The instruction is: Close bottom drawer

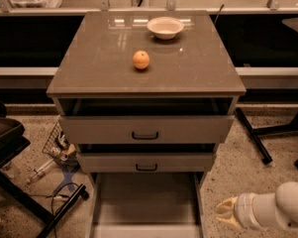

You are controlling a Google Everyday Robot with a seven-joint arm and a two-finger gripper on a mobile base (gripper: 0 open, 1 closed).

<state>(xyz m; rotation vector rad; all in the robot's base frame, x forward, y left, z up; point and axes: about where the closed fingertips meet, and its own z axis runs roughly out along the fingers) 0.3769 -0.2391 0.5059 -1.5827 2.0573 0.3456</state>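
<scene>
The taupe-grey cabinet [146,71] has all three drawers pulled out. The bottom drawer [146,202] sticks out furthest toward me, and I see its long shallow tray. Its front and handle are cut off by the lower edge of the view. Above it sit the mid-width drawer [146,161] and the widest top drawer [145,129], each with a black handle. My gripper [226,211], on the end of a white arm, is at the lower right. It is just to the right of the bottom drawer's right side, low near the floor.
An orange [141,60] and a white bowl [165,27] sit on the cabinet top. A dark chair or cart base [20,182] and wire clutter [59,148] lie on the floor at left. Black stand legs [255,138] are at right.
</scene>
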